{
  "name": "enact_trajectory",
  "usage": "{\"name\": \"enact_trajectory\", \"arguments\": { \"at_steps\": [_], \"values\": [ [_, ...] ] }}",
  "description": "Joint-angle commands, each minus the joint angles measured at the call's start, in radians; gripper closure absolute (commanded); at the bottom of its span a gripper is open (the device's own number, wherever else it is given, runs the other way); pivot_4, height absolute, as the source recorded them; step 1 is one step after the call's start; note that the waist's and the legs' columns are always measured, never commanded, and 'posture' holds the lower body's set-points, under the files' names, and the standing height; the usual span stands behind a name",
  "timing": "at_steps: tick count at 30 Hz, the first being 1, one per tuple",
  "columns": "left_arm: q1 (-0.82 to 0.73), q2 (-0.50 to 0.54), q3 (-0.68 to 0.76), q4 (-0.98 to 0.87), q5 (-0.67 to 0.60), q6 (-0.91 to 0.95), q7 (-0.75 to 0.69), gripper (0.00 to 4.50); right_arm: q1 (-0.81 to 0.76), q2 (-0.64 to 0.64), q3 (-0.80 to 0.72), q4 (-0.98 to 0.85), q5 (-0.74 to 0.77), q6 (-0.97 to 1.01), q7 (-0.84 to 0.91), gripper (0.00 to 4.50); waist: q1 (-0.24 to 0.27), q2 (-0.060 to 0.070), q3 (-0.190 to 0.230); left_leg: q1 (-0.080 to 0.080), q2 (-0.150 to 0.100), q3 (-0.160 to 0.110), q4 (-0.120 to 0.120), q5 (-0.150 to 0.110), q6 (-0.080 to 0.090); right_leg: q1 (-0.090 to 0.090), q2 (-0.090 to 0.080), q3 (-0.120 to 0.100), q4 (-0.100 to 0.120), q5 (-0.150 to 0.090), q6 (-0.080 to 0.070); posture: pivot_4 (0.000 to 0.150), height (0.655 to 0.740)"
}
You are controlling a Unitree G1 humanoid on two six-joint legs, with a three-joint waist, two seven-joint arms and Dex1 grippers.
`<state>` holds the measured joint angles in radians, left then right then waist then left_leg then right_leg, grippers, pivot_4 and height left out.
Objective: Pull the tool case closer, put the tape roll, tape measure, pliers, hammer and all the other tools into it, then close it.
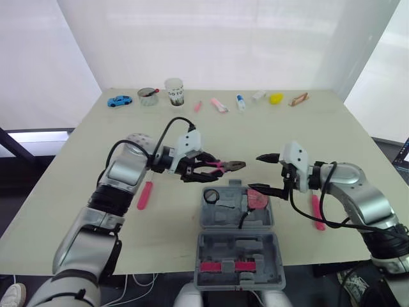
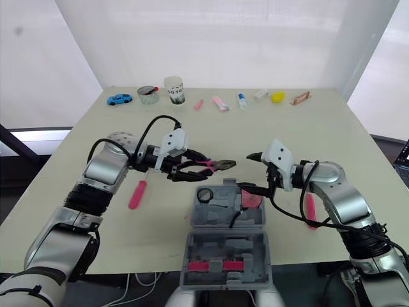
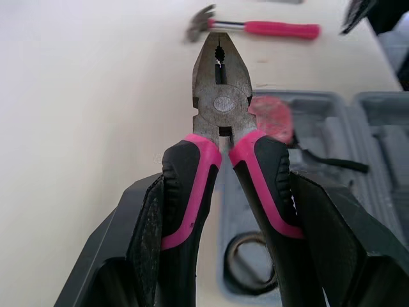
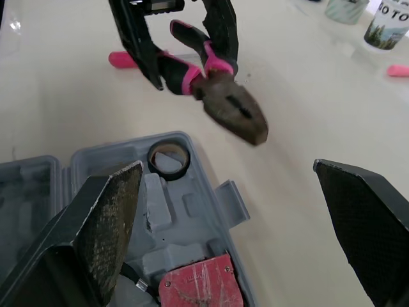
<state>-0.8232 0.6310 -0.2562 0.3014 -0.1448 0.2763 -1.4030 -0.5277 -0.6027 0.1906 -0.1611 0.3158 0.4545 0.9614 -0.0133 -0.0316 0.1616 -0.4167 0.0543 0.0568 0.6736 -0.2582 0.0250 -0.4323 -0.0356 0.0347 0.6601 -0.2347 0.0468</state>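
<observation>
A test lab: white curtains (image 1: 223,38) across the frame's top wall off a beige table (image 1: 319,137) lined with small props (image 1: 218,105).

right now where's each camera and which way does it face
Left eye view: on the head, facing forward and down over table, open tool case; left tool, right tool show.
Right eye view: beside it, same scene.
Left wrist view: along the left tool, shut on pliers, toward the hammer.
Right wrist view: past the open right tool onto tape roll.
Wrist views share pliers, tool case.
</observation>
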Motion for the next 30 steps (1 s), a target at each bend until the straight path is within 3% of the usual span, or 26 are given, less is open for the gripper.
{"name": "enact_trajectory", "arguments": {
  "at_steps": [1, 14, 30],
  "values": [
    [-0.055, -0.025, -0.012, -0.013, -0.017, -0.007, -0.044, 1.93, -0.058, 0.003, 0.051, -0.055, -0.030, 0.057, -0.001, 0.00, 0.001, 0.000, 0.000, 0.000, 0.000, 0.000, 0.000, 0.000, 0.000, 0.000, 0.000, 0.000, 0.000, 0.000, 0.000, 0.150, 0.7400],
    [-0.064, -0.016, -0.023, -0.008, -0.013, -0.003, -0.119, 1.93, -0.139, 0.030, 0.209, -0.053, -0.147, 0.046, 0.028, 0.00, 0.000, 0.000, 0.000, 0.000, 0.000, -0.001, 0.001, 0.000, 0.000, 0.000, 0.000, 0.000, 0.001, 0.000, 0.000, 0.150, 0.7400],
    [-0.056, -0.022, -0.021, 0.002, -0.005, -0.012, -0.110, 1.93, -0.146, 0.056, 0.209, -0.023, -0.180, 0.013, 0.068, 0.00, 0.001, 0.000, 0.000, 0.000, 0.000, -0.001, 0.002, 0.000, 0.000, 0.000, 0.000, 0.000, 0.002, 0.000, 0.000, 0.150, 0.7400]
  ]
}}
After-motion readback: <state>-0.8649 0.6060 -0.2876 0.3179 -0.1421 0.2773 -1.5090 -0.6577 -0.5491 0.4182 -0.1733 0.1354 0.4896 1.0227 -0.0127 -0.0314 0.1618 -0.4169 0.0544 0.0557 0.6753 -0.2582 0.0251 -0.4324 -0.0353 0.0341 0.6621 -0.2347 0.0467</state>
